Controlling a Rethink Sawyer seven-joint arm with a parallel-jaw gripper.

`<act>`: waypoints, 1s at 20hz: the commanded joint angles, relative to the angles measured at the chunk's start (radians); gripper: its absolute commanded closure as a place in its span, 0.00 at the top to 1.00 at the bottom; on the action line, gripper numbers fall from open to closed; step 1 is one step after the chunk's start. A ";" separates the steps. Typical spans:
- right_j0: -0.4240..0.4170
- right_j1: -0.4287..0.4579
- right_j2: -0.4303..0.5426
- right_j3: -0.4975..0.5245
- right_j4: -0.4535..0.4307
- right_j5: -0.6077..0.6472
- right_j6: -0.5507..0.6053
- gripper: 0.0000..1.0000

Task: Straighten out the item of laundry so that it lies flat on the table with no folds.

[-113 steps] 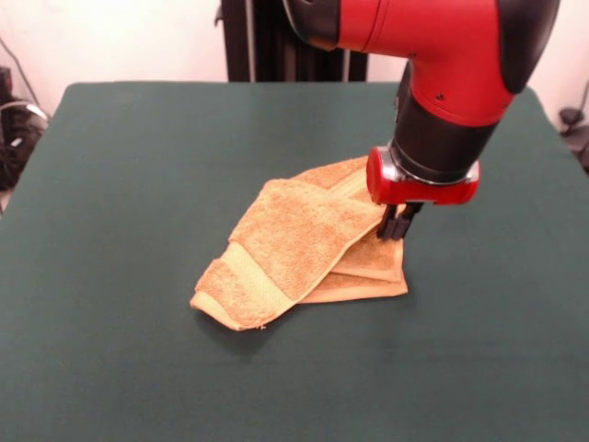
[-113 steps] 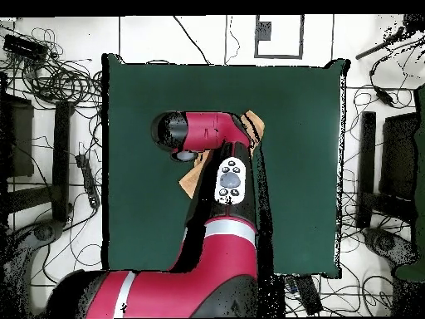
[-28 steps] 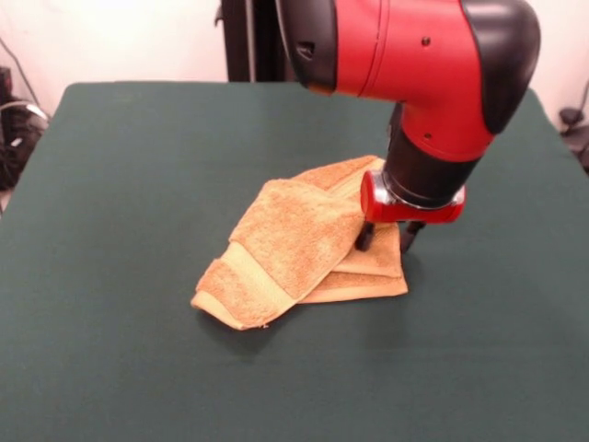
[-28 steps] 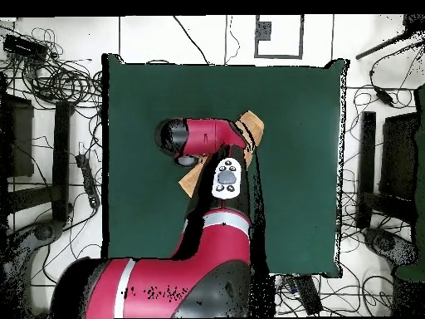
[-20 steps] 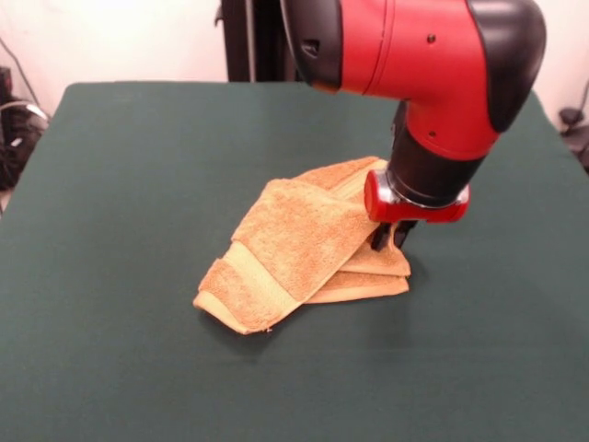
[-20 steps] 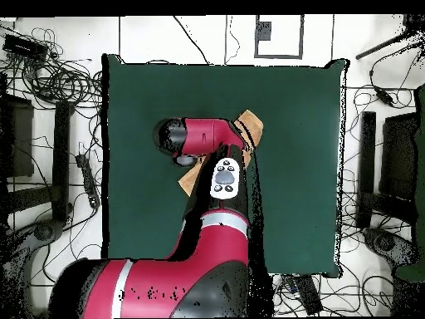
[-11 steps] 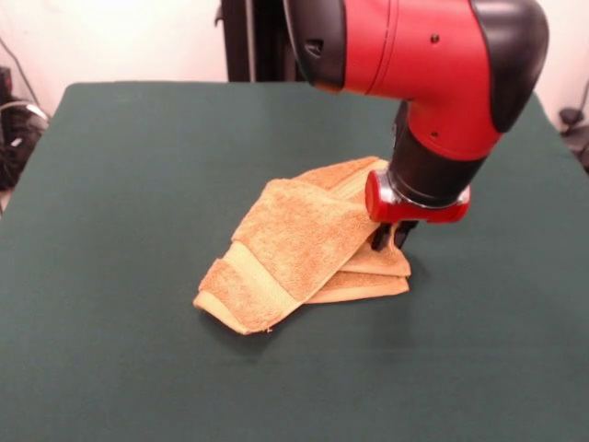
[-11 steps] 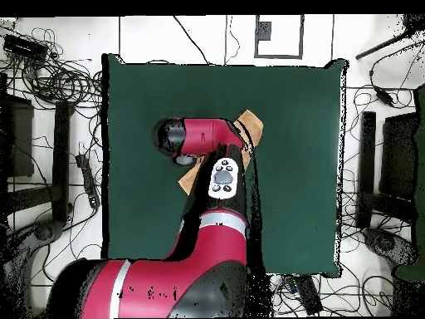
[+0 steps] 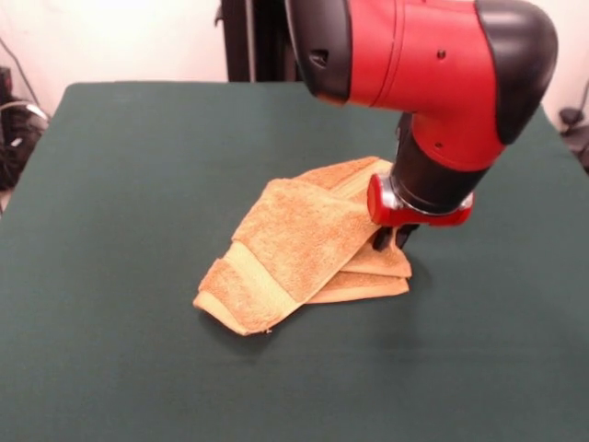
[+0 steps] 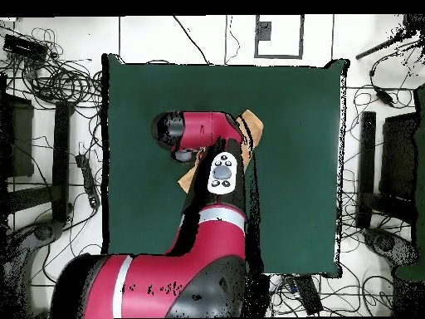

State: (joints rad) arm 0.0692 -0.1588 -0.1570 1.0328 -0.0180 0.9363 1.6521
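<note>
Broadly, the table (image 9: 138, 166) fills the front view, a wide rectangle under dark green cloth, and from overhead its green top (image 10: 299, 166) shows on both sides of the robot. The red and black arm (image 9: 433, 64) comes down from the top of the front view with its thick elbow above the table's middle; in the overhead view the same arm (image 10: 199, 241) reaches up from the base at the bottom edge and hides most of what lies under it.

The hand towel (image 9: 294, 244), orange-tan terry, lies near the middle of the table in a folded, bunched heap, several layers lapped over one another. A woven band stripe (image 9: 262, 276) crosses the end nearest the camera. From overhead only a corner of the towel (image 10: 251, 126) and a small piece by the arm's side peek out.

The end effector (image 9: 394, 238) sits under a red collar at the towel's right edge, its dark tips down at the cloth. Whether they are spread or pinching the towel I cannot tell.
</note>
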 commanded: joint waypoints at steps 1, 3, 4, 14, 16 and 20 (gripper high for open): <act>-0.024 0.061 0.050 -0.104 0.023 0.136 0.142 0.00; -0.033 0.061 0.057 -0.137 0.020 0.191 0.118 1.00; -0.036 0.069 0.059 -0.167 0.021 0.225 0.110 1.00; -0.085 0.130 0.098 -0.476 0.033 0.500 0.030 1.00; -0.090 0.139 0.104 -0.515 0.035 0.546 0.022 1.00; -0.099 0.161 0.114 -0.601 0.042 0.659 0.007 1.00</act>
State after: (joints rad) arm -0.0295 -0.0229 -0.1544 0.5805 -0.0185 1.4238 1.6521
